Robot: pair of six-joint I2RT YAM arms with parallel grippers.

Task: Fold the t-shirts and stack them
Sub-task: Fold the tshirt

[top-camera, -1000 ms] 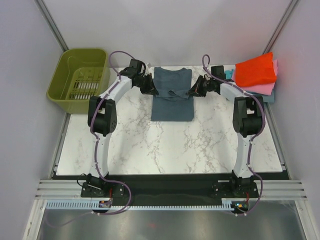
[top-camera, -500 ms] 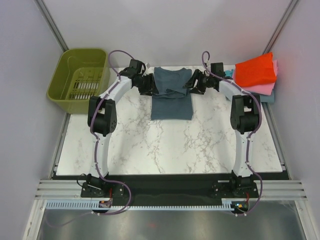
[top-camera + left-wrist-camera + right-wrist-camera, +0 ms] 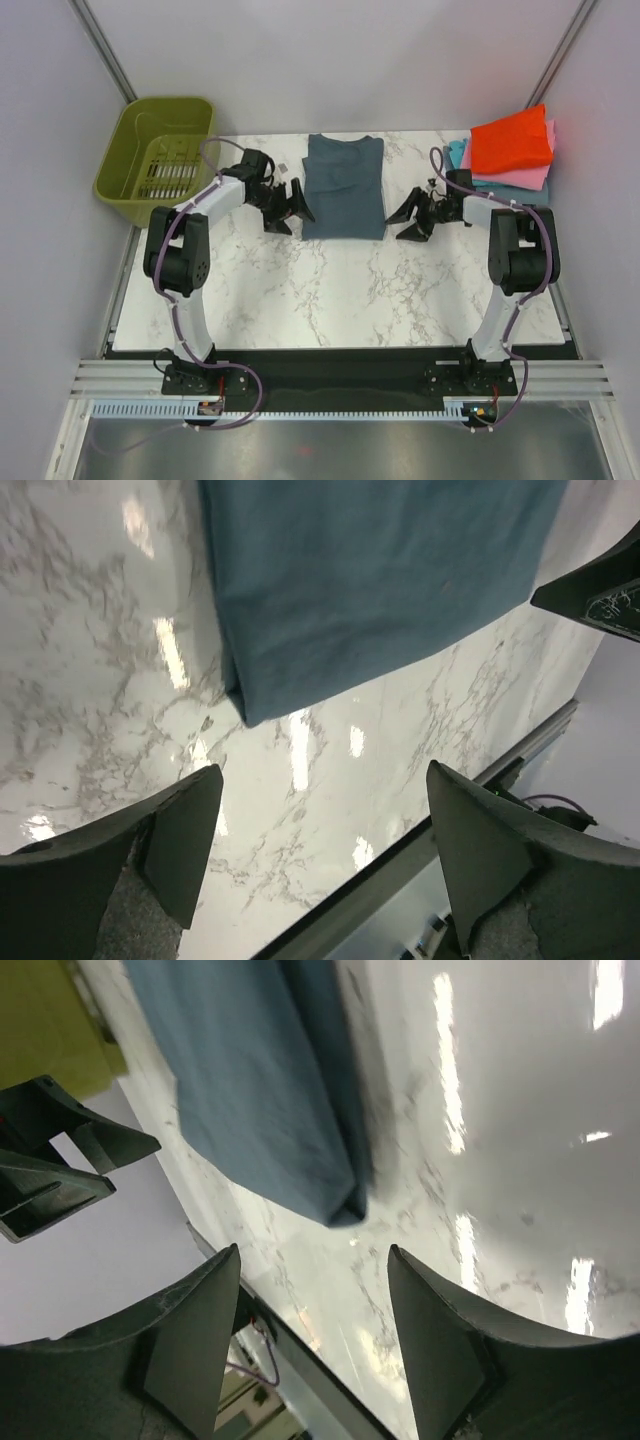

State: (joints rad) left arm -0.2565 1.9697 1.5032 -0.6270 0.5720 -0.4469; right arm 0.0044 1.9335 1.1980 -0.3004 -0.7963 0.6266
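Note:
A slate blue-grey t-shirt (image 3: pixel 344 187) lies flat on the marble table as a tall folded rectangle, sleeves tucked in. Its near left corner shows in the left wrist view (image 3: pixel 370 580) and its near right corner in the right wrist view (image 3: pixel 265 1090). My left gripper (image 3: pixel 296 208) stands open just left of the shirt's lower edge, with nothing between its fingers (image 3: pixel 175 830). My right gripper (image 3: pixel 405 218) stands open just right of the shirt, also bare, fingers (image 3: pixel 195 1325) apart. Folded t-shirts in red-orange (image 3: pixel 511 140), pink (image 3: pixel 525 177) and teal (image 3: pixel 456 152) are stacked at the back right.
An olive-green plastic basket (image 3: pixel 160 160) sits off the table's back left corner. The marble table (image 3: pixel 330 290) ends at a dark rail near the arm bases. Grey walls close in the sides and back.
Both grippers let go of the sleeves they had folded onto the shirt, opened, and drew outward and toward the near side. The shirt now lies as a smooth rectangle.

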